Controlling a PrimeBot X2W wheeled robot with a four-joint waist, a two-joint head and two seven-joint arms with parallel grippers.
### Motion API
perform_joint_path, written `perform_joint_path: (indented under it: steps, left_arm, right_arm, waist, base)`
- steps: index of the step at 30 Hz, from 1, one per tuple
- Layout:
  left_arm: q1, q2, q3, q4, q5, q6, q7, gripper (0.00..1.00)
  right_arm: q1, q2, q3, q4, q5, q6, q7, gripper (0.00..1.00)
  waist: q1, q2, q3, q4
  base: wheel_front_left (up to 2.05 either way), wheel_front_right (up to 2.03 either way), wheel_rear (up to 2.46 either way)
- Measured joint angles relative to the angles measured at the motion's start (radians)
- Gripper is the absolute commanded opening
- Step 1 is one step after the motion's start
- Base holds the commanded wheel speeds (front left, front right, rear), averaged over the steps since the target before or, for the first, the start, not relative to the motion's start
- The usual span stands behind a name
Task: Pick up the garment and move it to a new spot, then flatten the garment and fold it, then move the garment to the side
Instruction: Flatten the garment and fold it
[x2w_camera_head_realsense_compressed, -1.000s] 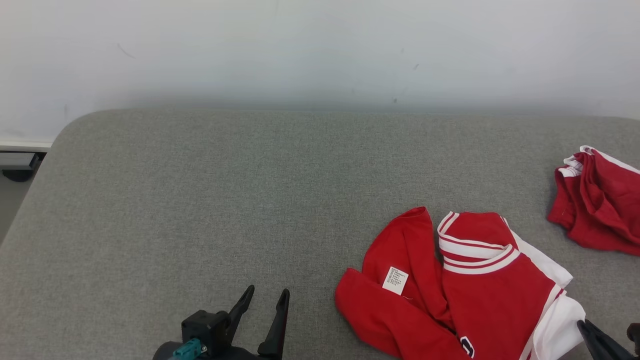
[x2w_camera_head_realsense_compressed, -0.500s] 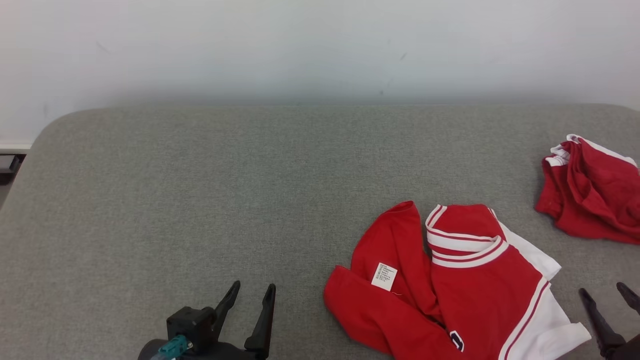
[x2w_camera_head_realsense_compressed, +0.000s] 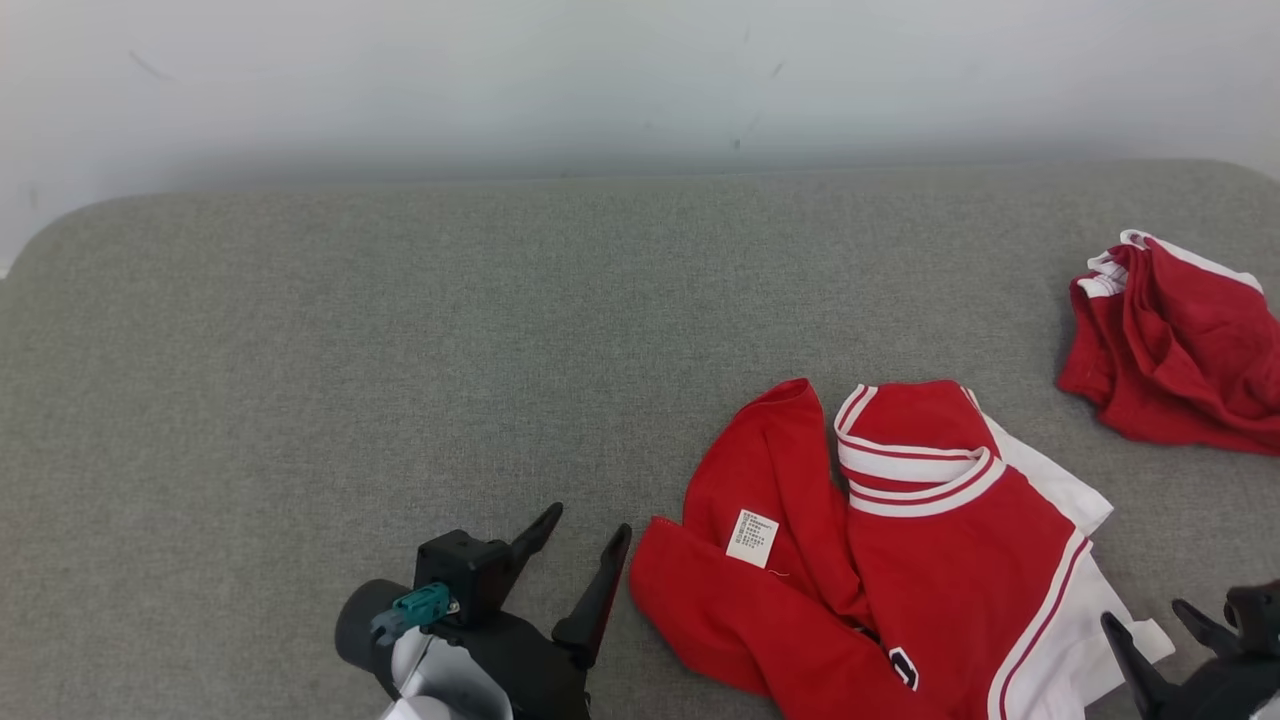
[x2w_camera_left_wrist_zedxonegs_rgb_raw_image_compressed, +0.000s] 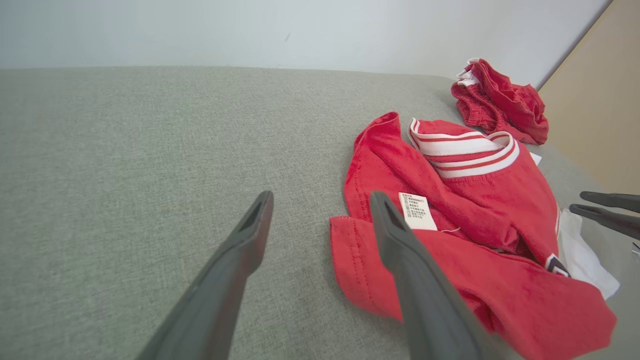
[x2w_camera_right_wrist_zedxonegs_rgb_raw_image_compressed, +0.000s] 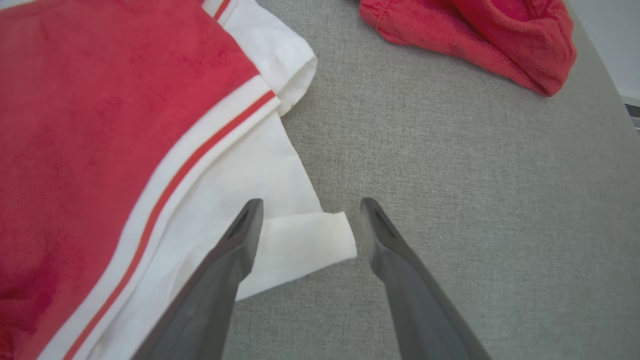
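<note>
Lying crumpled, near right on grey bench (x2w_camera_head_realsense_compressed: 400, 350): red-and-white garment (x2w_camera_head_realsense_compressed: 900, 560). Left claw (x2w_camera_head_realsense_compressed: 590, 520) released, empty, just beside its left hem. Right claw (x2w_camera_head_realsense_compressed: 1143, 612) released, spread above white sleeve corner. Second red garment (x2w_camera_head_realsense_compressed: 1180, 350) far right.

I am looking down at a broad surface (x2w_camera_head_realsense_compressed: 300, 350) covered in grey woven fabric, its far left corner rounded. Behind its far edge stands a plain, pale wall (x2w_camera_head_realsense_compressed: 600, 70) with a few small dark scuff marks (x2w_camera_head_realsense_compressed: 737, 144). The light is soft and even. On my left wrist camera, a flat tan panel (x2w_camera_left_wrist_zedxonegs_rgb_raw_image_compressed: 595, 110) rises past the surface's far right corner.
</note>
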Motion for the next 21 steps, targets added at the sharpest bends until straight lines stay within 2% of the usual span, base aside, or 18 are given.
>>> perform_joint_path:
  steps: [7,21]
  left_arm:
    - [-0.026,-0.021,-0.035,0.086,-0.033,-0.055,0.073,1.00]
    - [-0.145,-0.046,-0.071,0.194,-0.041,-0.083,0.143,1.00]
  right_arm:
    - [-0.027,0.028,0.003,0.025,-0.032,0.000,0.080,1.00]
    - [-0.071,0.070,0.012,0.051,-0.071,0.000,0.179,1.00]
  waist:
    - [0.0000,0.0000,0.015,-0.003]
    - [-0.0001,0.0000,0.026,-0.026]
  base:
    - [0.00,0.00,0.00]
    - [0.00,0.00,0.00]
